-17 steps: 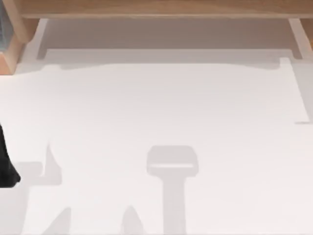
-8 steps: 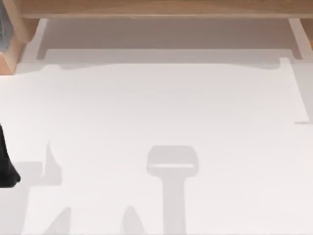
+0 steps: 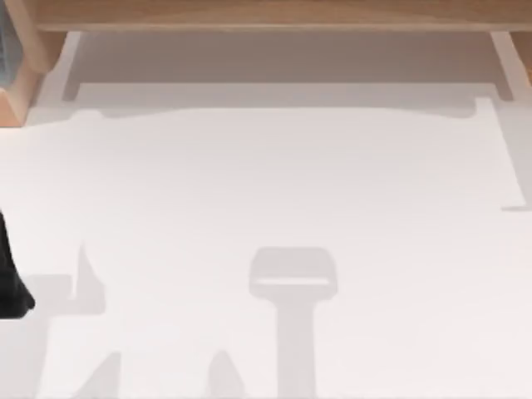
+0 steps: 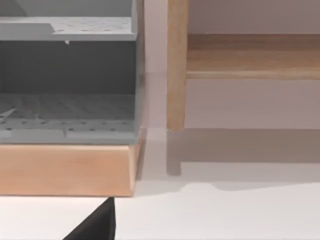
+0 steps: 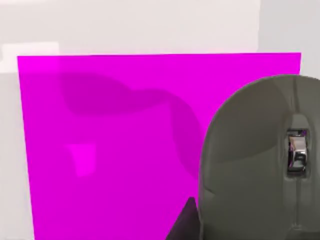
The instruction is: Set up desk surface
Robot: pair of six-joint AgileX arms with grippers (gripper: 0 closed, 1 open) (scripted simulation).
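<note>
left pincer (image 3: 12,278) at left edge, grip unclear | desk surface (image 3: 274,183) white | wooden frame (image 3: 266,12) behind

A dark arm part (image 3: 10,274) is cut off at the bench's (image 3: 274,183) left edge; the mouse (image 5: 260,165) runs off frame over the mat (image 5: 110,150).

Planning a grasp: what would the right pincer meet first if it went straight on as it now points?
Probably the mouse, close ahead on the magenta mat, though depth is unclear.
</note>
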